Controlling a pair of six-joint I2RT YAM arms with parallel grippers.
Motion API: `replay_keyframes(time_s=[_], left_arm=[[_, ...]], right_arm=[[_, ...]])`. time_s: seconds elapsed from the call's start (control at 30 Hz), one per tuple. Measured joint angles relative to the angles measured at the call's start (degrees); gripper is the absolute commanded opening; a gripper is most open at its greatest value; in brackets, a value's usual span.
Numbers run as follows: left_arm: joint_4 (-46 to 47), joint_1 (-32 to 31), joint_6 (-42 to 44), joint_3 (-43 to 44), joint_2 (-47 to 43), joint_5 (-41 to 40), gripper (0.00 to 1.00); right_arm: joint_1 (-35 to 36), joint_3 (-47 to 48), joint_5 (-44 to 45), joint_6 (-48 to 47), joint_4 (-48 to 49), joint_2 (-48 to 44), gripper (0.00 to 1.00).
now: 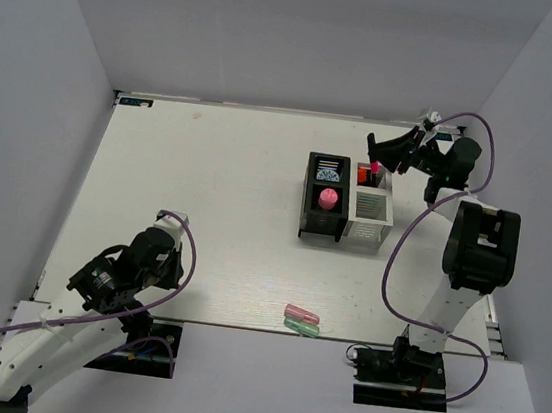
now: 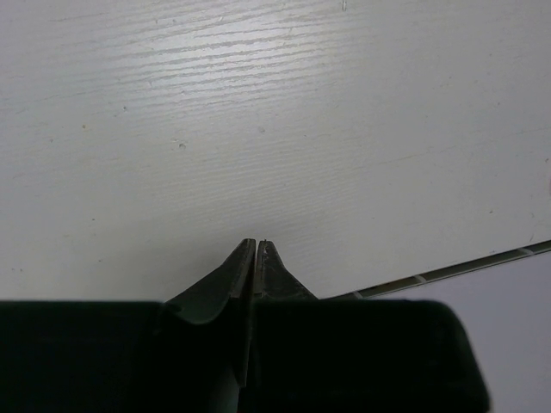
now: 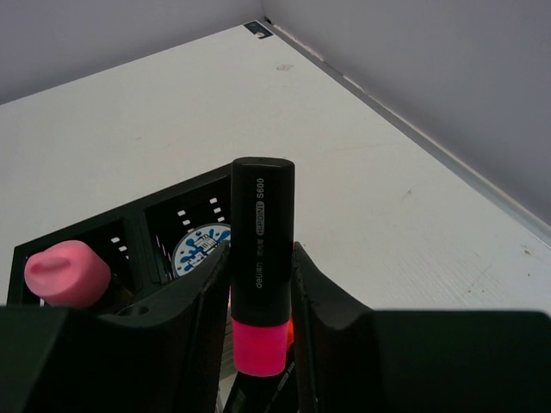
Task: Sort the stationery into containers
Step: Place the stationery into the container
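My right gripper (image 1: pixel 385 157) is shut on a black marker with a pink cap (image 1: pixel 374 166) and holds it, cap down, over the back of the white mesh bin (image 1: pixel 370 218). In the right wrist view the marker (image 3: pixel 261 215) stands upright between the fingers of that gripper (image 3: pixel 261 258). The black mesh bin (image 1: pixel 310 196) stands left of the white one and holds a pink piece (image 1: pixel 327 198), which also shows in the right wrist view (image 3: pixel 67 274). A pink oblong piece (image 1: pixel 301 313) and a green one (image 1: pixel 304 327) lie at the table's front edge. My left gripper (image 1: pixel 106 281) is shut and empty (image 2: pixel 256 243).
Something orange-red (image 1: pixel 367 177) sits in the white bin's back part. A round blue-and-white sticker (image 3: pixel 200 249) shows inside the black bin (image 3: pixel 77 237). Grey walls enclose the table on three sides. The table's front edge (image 2: pixel 448 271) runs close to my left gripper.
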Motion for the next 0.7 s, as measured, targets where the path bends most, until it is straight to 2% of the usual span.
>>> replay_keyframes(time_s=[0.47,0.5,0.6,0.7], left_arm=[[-0.02,0.0,-0.02,-0.02,-0.09,0.0,0.17],[-0.04,0.0,0.0,-0.02,-0.09,0.0,0.17],[-0.04,0.0,-0.02,-0.02,-0.11,0.0,0.17],[-0.04,0.0,-0.09,-0.02,-0.2,0.0,0.17]], right_arm=[[-1.16,-4.52,0.11,-8.15,-3.1,0.02,0.0],[-1.29,-4.7,0.04,-8.61,-3.26,0.02,0.03],[-1.57,-5.75,-0.31,-10.19,-4.39,0.02,0.32],[-1.81,-6.82,-0.57,-12.04,-6.23,-0.13,0.5]])
